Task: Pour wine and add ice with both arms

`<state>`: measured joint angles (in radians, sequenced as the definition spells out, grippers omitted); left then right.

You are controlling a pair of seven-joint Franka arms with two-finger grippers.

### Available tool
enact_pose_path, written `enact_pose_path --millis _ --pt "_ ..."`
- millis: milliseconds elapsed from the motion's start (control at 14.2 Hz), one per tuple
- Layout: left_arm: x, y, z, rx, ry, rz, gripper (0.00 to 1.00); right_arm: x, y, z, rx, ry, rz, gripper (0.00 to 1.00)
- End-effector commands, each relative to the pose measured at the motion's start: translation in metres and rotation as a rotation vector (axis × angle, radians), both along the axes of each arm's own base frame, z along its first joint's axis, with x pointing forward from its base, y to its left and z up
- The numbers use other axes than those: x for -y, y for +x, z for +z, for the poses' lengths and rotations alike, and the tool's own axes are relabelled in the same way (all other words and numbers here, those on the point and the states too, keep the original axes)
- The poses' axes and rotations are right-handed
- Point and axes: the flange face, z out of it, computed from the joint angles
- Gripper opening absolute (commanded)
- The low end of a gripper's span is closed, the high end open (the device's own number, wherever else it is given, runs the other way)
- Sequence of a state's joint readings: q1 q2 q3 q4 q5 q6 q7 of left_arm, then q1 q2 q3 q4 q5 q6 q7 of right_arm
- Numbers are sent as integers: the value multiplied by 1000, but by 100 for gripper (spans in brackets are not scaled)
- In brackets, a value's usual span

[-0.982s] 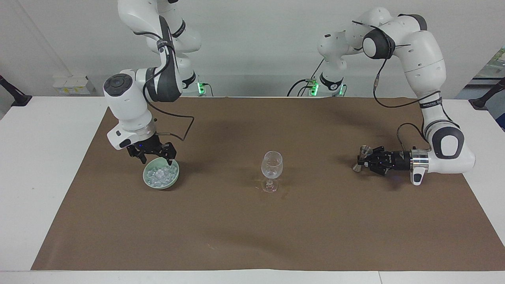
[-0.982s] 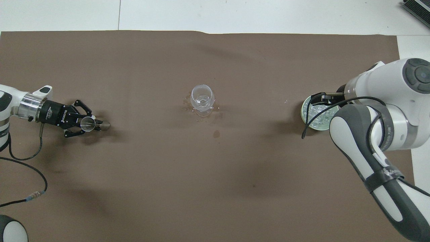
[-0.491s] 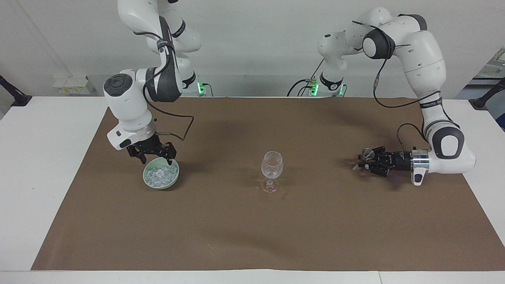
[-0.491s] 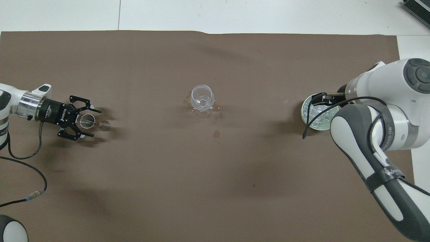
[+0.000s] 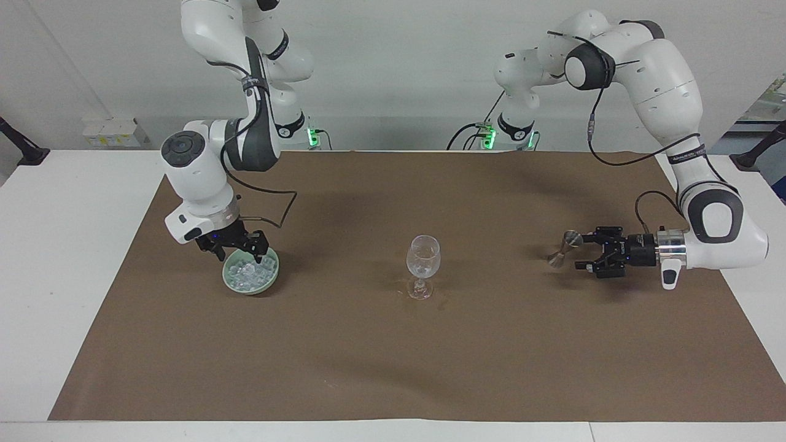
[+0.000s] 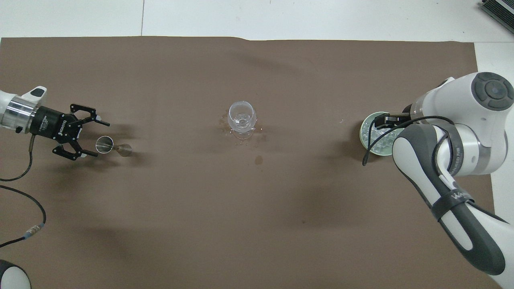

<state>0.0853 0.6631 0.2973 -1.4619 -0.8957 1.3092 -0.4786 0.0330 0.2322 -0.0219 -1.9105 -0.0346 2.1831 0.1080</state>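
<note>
A clear stemmed wine glass (image 5: 423,261) (image 6: 241,117) stands mid-mat. Toward the right arm's end sits a pale green bowl (image 5: 270,279) (image 6: 364,134) with a heap of ice (image 5: 249,273) (image 6: 379,138). My right gripper (image 5: 239,255) (image 6: 383,120) is down at the bowl's rim over the ice, fingers apart; the arm hides most of it from above. A small metal jigger (image 5: 564,248) (image 6: 114,147) rests on the mat toward the left arm's end. My left gripper (image 5: 582,250) (image 6: 103,139) lies level just off it, open and free of it.
A brown mat (image 5: 393,368) (image 6: 257,220) covers the white table. Small wet spots (image 6: 259,160) mark the mat around the glass. A black cable (image 6: 24,192) hangs from the left arm.
My left gripper opened, let go of the jigger and drew back toward its own end. My right gripper sank a little lower onto the bowl, its fingers slightly narrower.
</note>
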Motion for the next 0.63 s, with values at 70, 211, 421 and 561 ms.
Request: enact_pose_path --millis 70,211,421,561 --pt "-30 6 55 80 84 21 100 3 6 -23 12 -12 27 84" --pt "-41 8 91 135 163 -4 100 4 5 -29 3 -12 24 80" --pt "-46 7 134 199 235 -34 100 3 1 -35 -10 -11 21 73" --pt "-51 3 154 231 264 -41 100 4 0 -36 -15 -12 19 66"
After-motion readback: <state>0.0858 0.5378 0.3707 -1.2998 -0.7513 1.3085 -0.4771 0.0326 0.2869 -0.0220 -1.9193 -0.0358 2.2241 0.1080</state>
